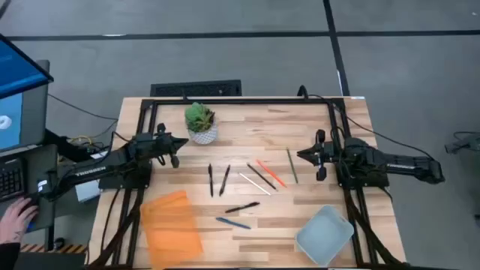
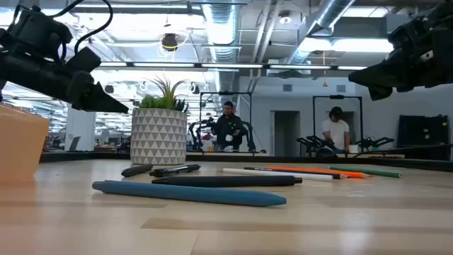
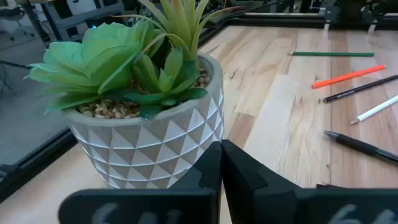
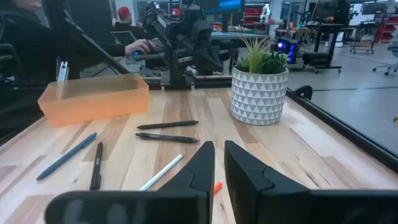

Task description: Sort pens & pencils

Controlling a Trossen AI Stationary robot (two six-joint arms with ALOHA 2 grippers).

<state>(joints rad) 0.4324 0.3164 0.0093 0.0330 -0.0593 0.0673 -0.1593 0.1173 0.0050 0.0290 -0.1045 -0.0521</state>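
Observation:
Black pens (image 1: 211, 180) (image 1: 225, 181) (image 1: 242, 208) and a blue pen (image 1: 233, 223) lie flat on the wooden table's middle. To their right lie the pencils: orange (image 1: 270, 172), green (image 1: 292, 166), white (image 1: 253, 183) and a dark one (image 1: 262, 177). My left gripper (image 1: 177, 146) hovers shut beside the potted plant (image 1: 201, 124), its fingertips meeting in the left wrist view (image 3: 221, 168). My right gripper (image 1: 304, 155) hovers right of the green pencil. A narrow gap shows between its fingers (image 4: 219, 165), with nothing in it.
An orange bin (image 1: 172, 225) stands at the near left, a pale blue bin (image 1: 324, 234) at the near right. The plant pot (image 3: 155, 143) sits close in front of my left gripper. A person's hand (image 1: 15, 217) rests at a keyboard off the table's left.

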